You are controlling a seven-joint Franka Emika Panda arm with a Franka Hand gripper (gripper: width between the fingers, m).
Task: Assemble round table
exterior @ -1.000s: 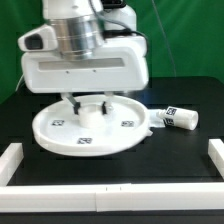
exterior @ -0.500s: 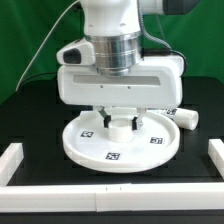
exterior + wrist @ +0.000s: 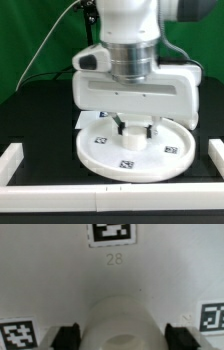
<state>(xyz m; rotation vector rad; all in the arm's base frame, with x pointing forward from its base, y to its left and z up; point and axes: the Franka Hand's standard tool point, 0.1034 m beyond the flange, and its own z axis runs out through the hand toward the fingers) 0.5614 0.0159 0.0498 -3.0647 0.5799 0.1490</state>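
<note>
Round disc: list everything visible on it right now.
The round disc looks like white plastic, wide, with a low raised rim. It is held above the black table. Black-and-white square tags sit on its upper face, and the wrist view shows "28" printed under one. A short rounded hub rises from its centre. The gripper straddles the hub, and its black fingers appear pressed to either side. The robot's hand hides the disc's far edge.
</note>
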